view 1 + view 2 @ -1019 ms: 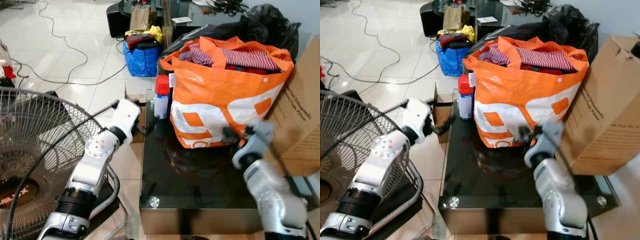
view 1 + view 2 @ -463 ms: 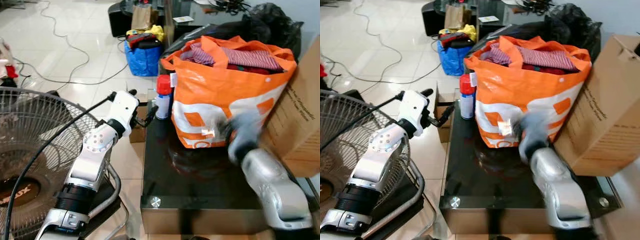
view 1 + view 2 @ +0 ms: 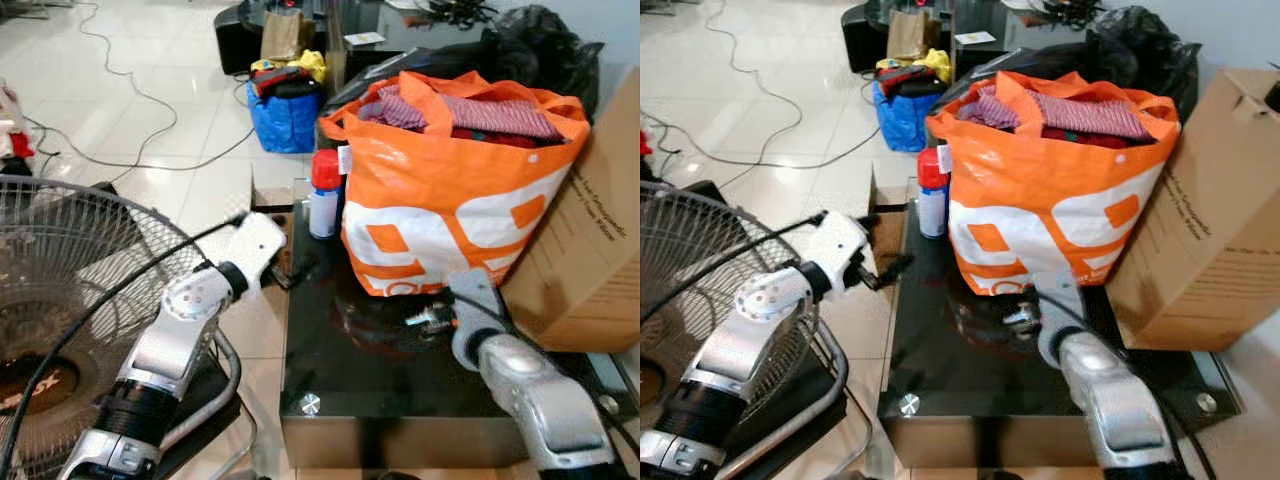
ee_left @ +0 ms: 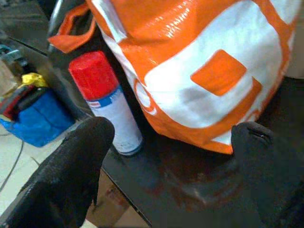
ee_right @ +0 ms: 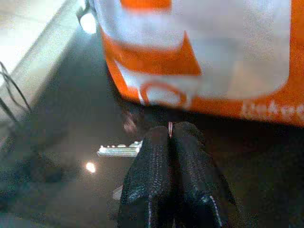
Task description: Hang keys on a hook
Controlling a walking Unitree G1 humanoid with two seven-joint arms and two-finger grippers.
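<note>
**Keys in the right fingers, no hook reached yet**

Holding the keys [image 5: 118,151] low over the black glass table [image 3: 390,380], the right gripper [image 5: 170,133] sits just in front of the orange bag [image 3: 450,200]. In the right wrist view its two fingers are pressed together with no gap, and something thin and reddish is pinched at their tips; one silver key sticks out sideways beside them, with another metal piece lower down. In the left eye view the bunch [image 3: 428,320] hangs at the fingertips, close above the table. Whether it has left the glass cannot be told for sure.

The left gripper [image 4: 166,137] is held at the table's left edge, its fingers spread wide and empty. Between them, in its wrist view, stand the spray can [image 4: 107,102] with a red cap and the side of the bag.

A cardboard box [image 3: 590,240] leans against the bag on the right; a fan [image 3: 70,290] stands on the floor to the left.

As for progress, the grasp looks made, so the first part seems done. What is left is nearly everything else: lifting the keys clear, carrying them to a hook, and slipping the ring over it. No hook can be made out here, so the robot will likely need to turn or walk before hanging can begin. With the grip so near the tips, the bunch could slip on the way.
</note>
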